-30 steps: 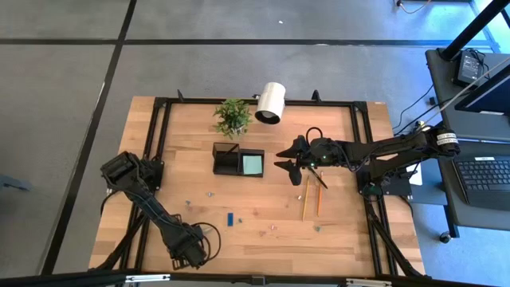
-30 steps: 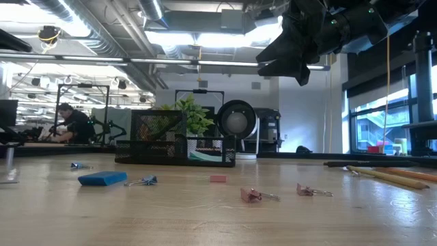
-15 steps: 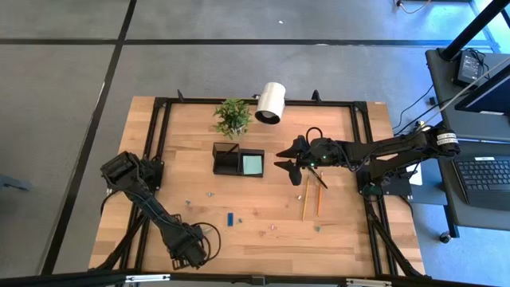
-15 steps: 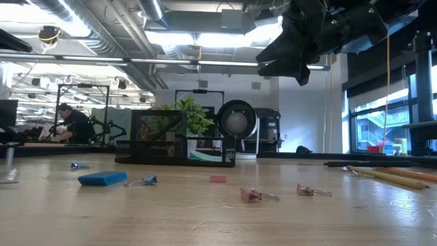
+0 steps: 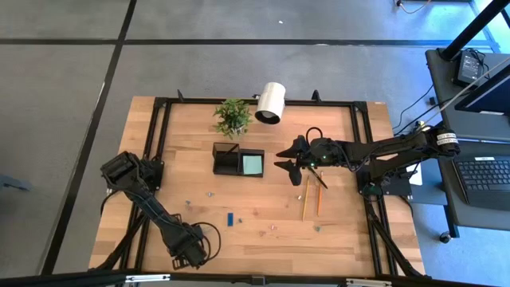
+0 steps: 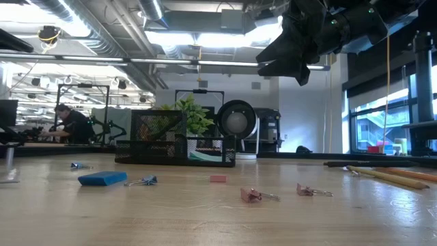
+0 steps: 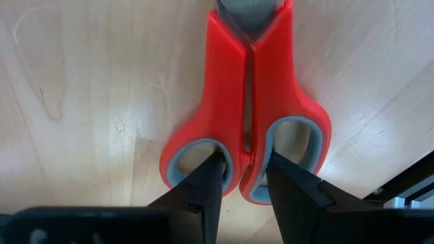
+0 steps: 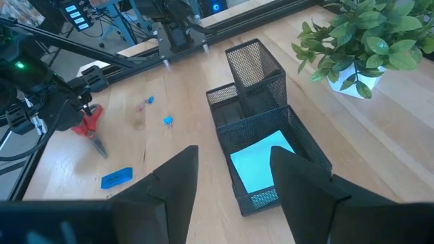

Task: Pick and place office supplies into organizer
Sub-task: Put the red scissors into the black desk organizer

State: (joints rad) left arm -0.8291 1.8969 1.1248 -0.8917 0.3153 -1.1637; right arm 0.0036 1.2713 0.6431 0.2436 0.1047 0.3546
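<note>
Red-handled scissors [image 7: 247, 102] are lying flat on the table [image 5: 263, 239] near its front-left corner, blades closed, handle loops facing the left gripper [image 7: 244, 186]. The two fingers are straddling the bridge between the loops, one fingertip [image 7: 210, 177] sitting inside a loop, the other at the second loop's inner edge. The jaws are standing partly apart around that bridge; cannot tell whether they are already gripping it.

Handling judgement: the scissors are looking rigid, moderately light, blade-heavy. The smooth plastic handle is likely slippery, so a pinch on the bridge may let the blades swing down on lifting. Gripping nearer the pivot would probably balance better.

The organizer [image 5: 238, 161], a black mesh tray, is standing toward the back of the table at centre-left, well apart from the scissors, with the teal note pad [image 8: 263, 165] lying in its low compartment. The blue piece [image 5: 231, 218], binder clips [image 6: 251, 195] and pencils [image 5: 311, 198] are lying loose on the wood.

Right gripper [image 8: 230, 183] is hovering above the table just right of the organizer, fingers spread, holding nothing.
</note>
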